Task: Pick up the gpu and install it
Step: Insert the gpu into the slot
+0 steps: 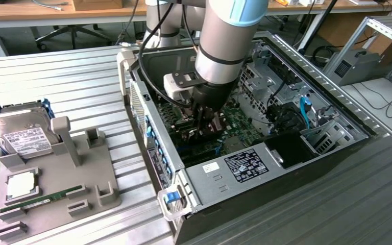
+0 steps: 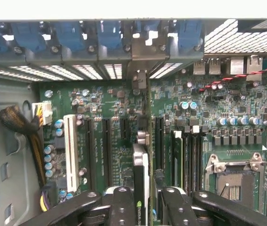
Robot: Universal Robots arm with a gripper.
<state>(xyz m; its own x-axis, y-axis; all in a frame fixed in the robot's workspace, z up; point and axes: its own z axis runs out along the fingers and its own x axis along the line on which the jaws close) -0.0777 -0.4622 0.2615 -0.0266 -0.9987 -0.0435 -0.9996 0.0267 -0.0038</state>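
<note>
The gpu [image 2: 141,174] shows edge-on in the wrist view, a thin dark card with a silver edge standing upright over the green motherboard [image 2: 110,108]. Its metal bracket end [image 2: 139,81] reaches the row of rear slot covers. My gripper [image 2: 145,207] is open around the card, one black finger [image 2: 121,207] on each side. In the exterior view the gripper [image 1: 206,122] is down inside the open computer case [image 1: 250,168], just above the motherboard, and the arm hides most of the card.
A white expansion slot [image 2: 70,146], seated memory sticks [image 2: 178,155] and the CPU socket [image 2: 232,183] flank the card. On the exterior view's left, a grey fixture [image 1: 80,178] holds a hard drive [image 1: 22,138], a processor [image 1: 20,186] and a green memory stick [image 1: 39,201].
</note>
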